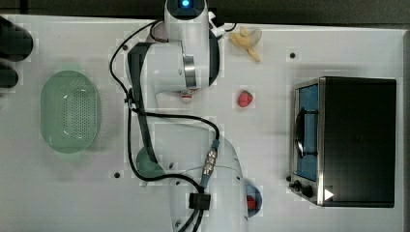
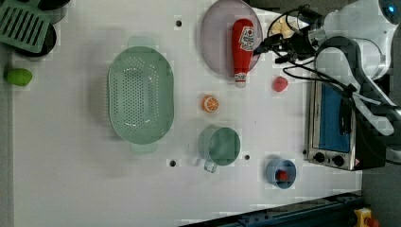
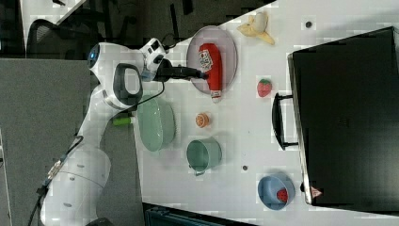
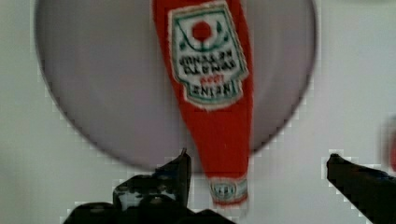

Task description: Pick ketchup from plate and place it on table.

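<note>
I see the white bench [image 2: 71,156] carrying everything, with the toaster oven [image 2: 331,123] along the left view's right edge. The arm [image 3: 113,89] reaches over the bench from the right view's left. Next in size is the green colander [image 2: 141,94], lying near the middle of the left view. The greyish plate [image 2: 215,38] sits at the top of the left view, and the ketchup [image 2: 242,49] lies flat on it, its body on the plate and its pale cap poking past the rim over the bench. In the wrist view I see the bottle's label facing up and the cap end lying between the two dark fingers [image 4: 175,179], neither one touching it. The end effector [image 2: 265,45] hangs spread wide and grasps nothing; in the left view it sits just beside the bottle, on the bottle's right. Below the plate in the left view stand a green cup [image 2: 220,145] and a blue bowl [image 2: 281,173] with a small red thing in it. A banana [image 3: 256,28] lies near the plate in the right view. An orange half [image 2: 210,103] sits between plate and cup, and a strawberry [image 2: 280,83] lies just below the end effector in the left view.
</note>
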`<state>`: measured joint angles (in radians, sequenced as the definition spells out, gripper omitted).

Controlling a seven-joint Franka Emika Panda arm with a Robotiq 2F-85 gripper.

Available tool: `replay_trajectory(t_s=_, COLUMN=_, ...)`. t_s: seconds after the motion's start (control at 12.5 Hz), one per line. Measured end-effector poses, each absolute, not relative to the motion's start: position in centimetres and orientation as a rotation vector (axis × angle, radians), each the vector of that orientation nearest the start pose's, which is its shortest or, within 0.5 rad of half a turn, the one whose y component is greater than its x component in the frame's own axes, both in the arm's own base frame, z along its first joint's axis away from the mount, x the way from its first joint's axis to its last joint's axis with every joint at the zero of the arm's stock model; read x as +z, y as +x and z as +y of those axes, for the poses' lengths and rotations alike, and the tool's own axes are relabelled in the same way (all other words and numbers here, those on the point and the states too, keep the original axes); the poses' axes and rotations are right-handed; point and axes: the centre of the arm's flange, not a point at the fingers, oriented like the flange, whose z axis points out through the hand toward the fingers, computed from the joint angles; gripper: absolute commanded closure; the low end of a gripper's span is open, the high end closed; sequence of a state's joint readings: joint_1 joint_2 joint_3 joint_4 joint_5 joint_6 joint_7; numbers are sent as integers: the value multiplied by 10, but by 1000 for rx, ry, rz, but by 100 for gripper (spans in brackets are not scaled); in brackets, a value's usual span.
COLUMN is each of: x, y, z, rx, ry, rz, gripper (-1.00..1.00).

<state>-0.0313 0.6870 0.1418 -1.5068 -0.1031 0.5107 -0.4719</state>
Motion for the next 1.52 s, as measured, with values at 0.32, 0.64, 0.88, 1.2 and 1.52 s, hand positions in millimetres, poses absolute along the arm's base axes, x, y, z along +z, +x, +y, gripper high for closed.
replay_trajectory(t_s=0.32, x=239, y=710, z=71, rx=1, ry=-3173, rz=168, gripper=-100)
replay_trajectory(t_s=0.64, x=199, y=710, z=79, rx=-18, ry=-3159, rz=144, gripper=-100)
replay_trajectory(t_s=0.88, x=155, y=706, z=78, rx=28, ry=-3155, rz=141, gripper=-100)
replay_trajectory(t_s=1.2, x=134, y=701, z=78, rx=17, ry=-3151, rz=130, gripper=-21)
replay_trajectory(t_s=1.52, x=141, y=705, z=85, rx=-25, ry=-3144, rz=106, gripper=-19)
